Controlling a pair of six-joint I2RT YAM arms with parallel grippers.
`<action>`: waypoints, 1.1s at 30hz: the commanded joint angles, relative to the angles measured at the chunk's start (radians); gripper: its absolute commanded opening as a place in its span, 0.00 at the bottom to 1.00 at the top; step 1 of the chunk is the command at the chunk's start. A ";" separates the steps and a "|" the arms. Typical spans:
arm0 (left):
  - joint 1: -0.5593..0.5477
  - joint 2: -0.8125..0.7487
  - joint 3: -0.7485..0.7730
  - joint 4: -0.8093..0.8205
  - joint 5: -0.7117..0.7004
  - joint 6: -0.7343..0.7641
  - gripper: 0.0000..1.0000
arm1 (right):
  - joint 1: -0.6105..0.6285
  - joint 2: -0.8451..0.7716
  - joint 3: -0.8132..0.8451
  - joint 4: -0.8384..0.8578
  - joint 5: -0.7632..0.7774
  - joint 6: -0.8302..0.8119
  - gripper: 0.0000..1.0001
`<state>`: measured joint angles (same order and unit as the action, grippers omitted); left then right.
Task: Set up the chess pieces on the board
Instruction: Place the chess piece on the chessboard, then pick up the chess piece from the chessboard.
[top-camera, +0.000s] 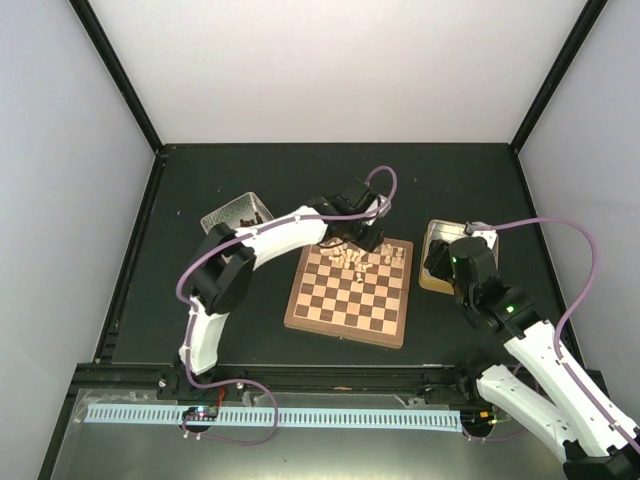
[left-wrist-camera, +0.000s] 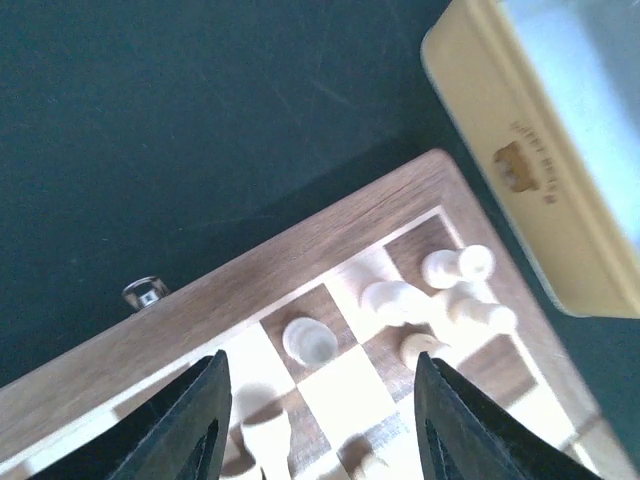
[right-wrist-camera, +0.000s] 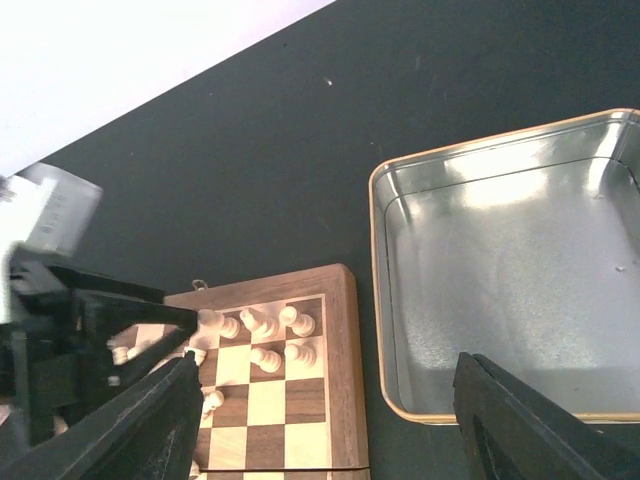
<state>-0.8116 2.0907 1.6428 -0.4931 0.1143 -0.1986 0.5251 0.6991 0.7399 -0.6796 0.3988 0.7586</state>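
Leftmost, the left tin (top-camera: 215, 221): metal, on the dark table (top-camera: 200, 300), well left of the board (top-camera: 350, 305), with small dark objects (top-camera: 255, 216) inside.
Next, the left gripper (left-wrist-camera: 320, 362): over the board's far edge, fingers (left-wrist-camera: 195, 415) spread wide and holding nothing; one pale piece stands upright just ahead of them.
Centre, the board: checkered wood.
On it, the chess pieces (top-camera: 365, 258): clustered on the far rows, several lying tipped near the middle of them.
Rightward, the right tin (right-wrist-camera: 385, 300): gold-rimmed, just beside the board.
Lastly, the right gripper (right-wrist-camera: 328, 365): near the gap between board and right tin, fingers wide apart, gripping nothing.

Table (top-camera: 450, 180): board (top-camera: 345, 300), grey tin (top-camera: 228, 213), yellow tin (top-camera: 440, 238)
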 joint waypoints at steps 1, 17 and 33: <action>0.030 -0.173 -0.040 0.010 0.046 -0.070 0.53 | -0.002 -0.010 0.000 0.013 -0.028 0.010 0.70; 0.181 -0.784 -0.535 0.078 -0.019 -0.217 0.60 | -0.001 0.353 0.105 0.080 -0.434 -0.142 0.65; 0.278 -0.933 -0.784 0.262 0.018 -0.362 0.63 | 0.205 0.858 0.313 0.027 -0.437 -0.231 0.53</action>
<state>-0.5579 1.1576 0.8696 -0.3157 0.1112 -0.5083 0.6926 1.5093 1.0100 -0.6075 -0.0616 0.5533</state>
